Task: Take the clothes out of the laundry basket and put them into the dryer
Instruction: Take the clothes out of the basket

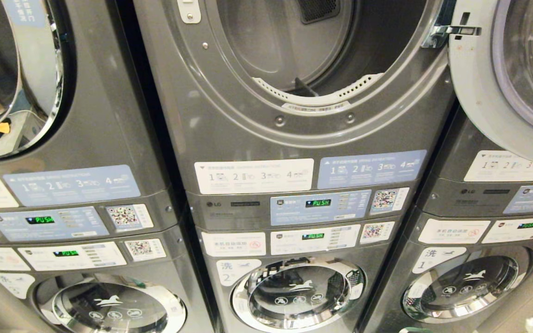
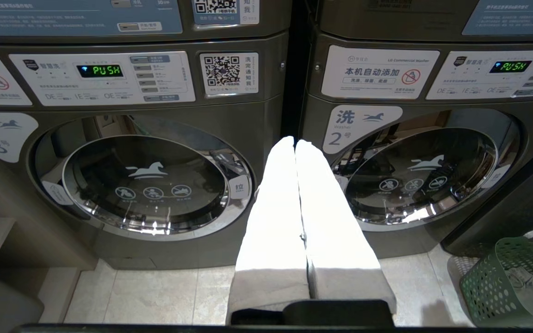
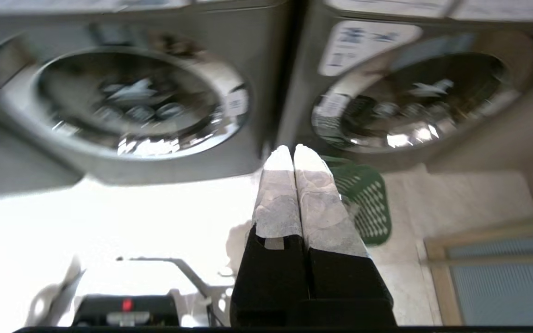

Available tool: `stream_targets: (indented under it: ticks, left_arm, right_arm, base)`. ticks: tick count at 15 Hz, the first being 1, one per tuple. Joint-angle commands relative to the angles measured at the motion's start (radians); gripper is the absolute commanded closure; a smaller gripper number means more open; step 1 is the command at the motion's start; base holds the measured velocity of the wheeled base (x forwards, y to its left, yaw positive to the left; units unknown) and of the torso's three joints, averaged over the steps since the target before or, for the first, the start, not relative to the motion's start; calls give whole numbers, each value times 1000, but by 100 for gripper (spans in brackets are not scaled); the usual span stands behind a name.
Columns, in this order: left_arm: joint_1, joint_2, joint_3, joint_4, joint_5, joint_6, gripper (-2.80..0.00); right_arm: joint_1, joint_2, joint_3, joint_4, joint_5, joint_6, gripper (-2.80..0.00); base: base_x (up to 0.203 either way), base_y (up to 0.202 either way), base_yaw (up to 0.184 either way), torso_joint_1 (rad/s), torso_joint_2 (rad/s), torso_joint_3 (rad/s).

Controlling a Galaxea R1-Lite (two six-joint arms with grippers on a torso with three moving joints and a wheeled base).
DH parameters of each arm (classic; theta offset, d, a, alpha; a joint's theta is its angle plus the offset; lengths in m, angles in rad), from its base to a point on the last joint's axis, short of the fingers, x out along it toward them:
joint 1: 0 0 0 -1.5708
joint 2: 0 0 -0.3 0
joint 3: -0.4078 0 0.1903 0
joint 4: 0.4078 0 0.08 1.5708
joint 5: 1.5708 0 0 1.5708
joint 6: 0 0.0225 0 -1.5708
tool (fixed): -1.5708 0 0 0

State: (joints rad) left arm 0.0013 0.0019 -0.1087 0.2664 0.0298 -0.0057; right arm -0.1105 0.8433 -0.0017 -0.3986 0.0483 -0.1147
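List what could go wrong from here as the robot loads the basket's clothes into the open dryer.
1. Both the right gripper and left gripper are shut and empty, low before the washers; a grab into the green laundry basket with fingers shut would likely catch nothing.
2. The dryer opening sits high above the basket, so a loosely held garment might slip on the lift.
3. The open dryer door juts out beside the opening; the right arm could clip it.

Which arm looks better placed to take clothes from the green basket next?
Probably right: the right gripper, shut and empty, points just beside the laundry basket; from the left gripper it sits off to one side.
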Motion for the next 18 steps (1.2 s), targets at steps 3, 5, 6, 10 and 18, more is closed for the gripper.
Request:
stream_targets:
  ticks: [3,5,6,10,18]
  left_arm:
    - [0,0,0,1,1,0,0]
    - [0,0,0,1,1,0,0]
    - [0,0,0,1,1,0,0]
    - [0,0,0,1,-1,0,0]
    - [0,0,0,1,1,0,0]
  right_arm:
    - [37,-394,-13,282,85,-73,0]
    - [85,-527,-4,342,30,-77,0]
    - [101,-600,-3,369,20,-77,0]
    - [111,-834,1,397,13,-73,0]
    - [111,-843,2,405,-8,1,0]
  base:
    - [0,0,0,0,0,0]
    - [0,0,0,0,0,0]
    - [0,0,0,0,0,0]
    - [0,0,0,0,0,0]
    - [0,0,0,0,0,0]
